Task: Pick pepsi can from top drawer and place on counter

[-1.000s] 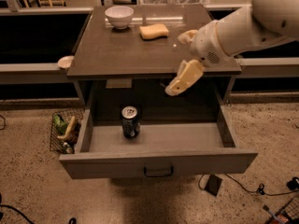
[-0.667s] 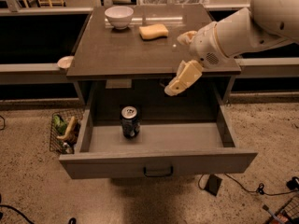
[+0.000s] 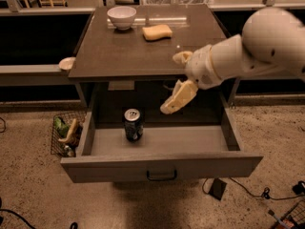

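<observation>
The pepsi can (image 3: 133,124) stands upright in the open top drawer (image 3: 162,165), left of its middle, about halfway back. The drawer is pulled fully out under the counter (image 3: 128,51). My gripper (image 3: 170,83) hangs at the counter's front edge, over the drawer's middle, up and to the right of the can and apart from it. Its cream fingers (image 3: 179,96) are spread and hold nothing.
A white bowl (image 3: 121,16) and a yellow sponge (image 3: 157,32) sit at the back of the counter. A wire basket (image 3: 66,133) of items stands on the floor left of the drawer. A small round dish (image 3: 66,63) sits on the left ledge. Cables (image 3: 248,192) lie on the floor at right.
My gripper has moved down and to the left, from over the counter's right front corner towards the drawer opening. The can and the drawer have not moved.
</observation>
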### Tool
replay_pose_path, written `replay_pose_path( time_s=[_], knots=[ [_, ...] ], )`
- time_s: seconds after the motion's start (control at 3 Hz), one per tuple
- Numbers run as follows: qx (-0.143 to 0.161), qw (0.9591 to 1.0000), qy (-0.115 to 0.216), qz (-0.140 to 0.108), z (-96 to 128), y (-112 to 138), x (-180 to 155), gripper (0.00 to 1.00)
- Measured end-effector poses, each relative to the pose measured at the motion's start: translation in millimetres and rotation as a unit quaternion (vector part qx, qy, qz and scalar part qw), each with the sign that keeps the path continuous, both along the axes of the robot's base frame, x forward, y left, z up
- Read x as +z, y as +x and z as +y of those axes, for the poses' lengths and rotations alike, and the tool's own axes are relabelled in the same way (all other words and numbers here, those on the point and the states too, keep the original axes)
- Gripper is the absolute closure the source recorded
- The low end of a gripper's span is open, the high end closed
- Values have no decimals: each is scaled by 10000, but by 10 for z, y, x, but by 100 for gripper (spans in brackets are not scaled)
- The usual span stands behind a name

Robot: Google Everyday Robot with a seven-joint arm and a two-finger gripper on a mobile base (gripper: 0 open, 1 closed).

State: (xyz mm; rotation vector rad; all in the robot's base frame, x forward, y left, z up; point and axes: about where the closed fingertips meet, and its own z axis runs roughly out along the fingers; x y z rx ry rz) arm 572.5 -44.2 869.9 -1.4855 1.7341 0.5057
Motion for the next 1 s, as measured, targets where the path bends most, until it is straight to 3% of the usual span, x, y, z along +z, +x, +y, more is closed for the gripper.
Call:
replay_pose_path(
  time_s=[0.67, 1.0],
  knots=[
    [-37, 9984, 194, 529, 335, -258, -952, 0],
    [-157, 9967, 237, 759, 472, -233, -1309, 0]
  ],
)
